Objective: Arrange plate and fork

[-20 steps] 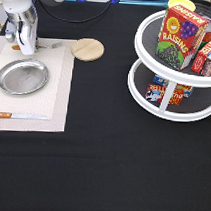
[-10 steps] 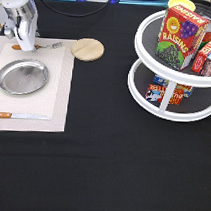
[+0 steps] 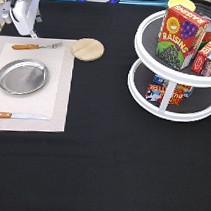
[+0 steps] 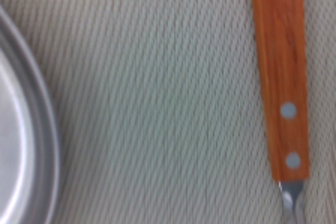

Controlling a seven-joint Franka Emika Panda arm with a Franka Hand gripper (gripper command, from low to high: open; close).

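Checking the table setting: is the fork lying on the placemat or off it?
On it. The fork lies flat on the placemat, apart from the plate, below the gripper.

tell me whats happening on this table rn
A robot arm is laying a place setting on a pale placemat. The plate sits on the mat, with the fork lying flat just above it toward the exterior view's top and a knife below it. The tool hangs right above the fork's handle, holding nothing.
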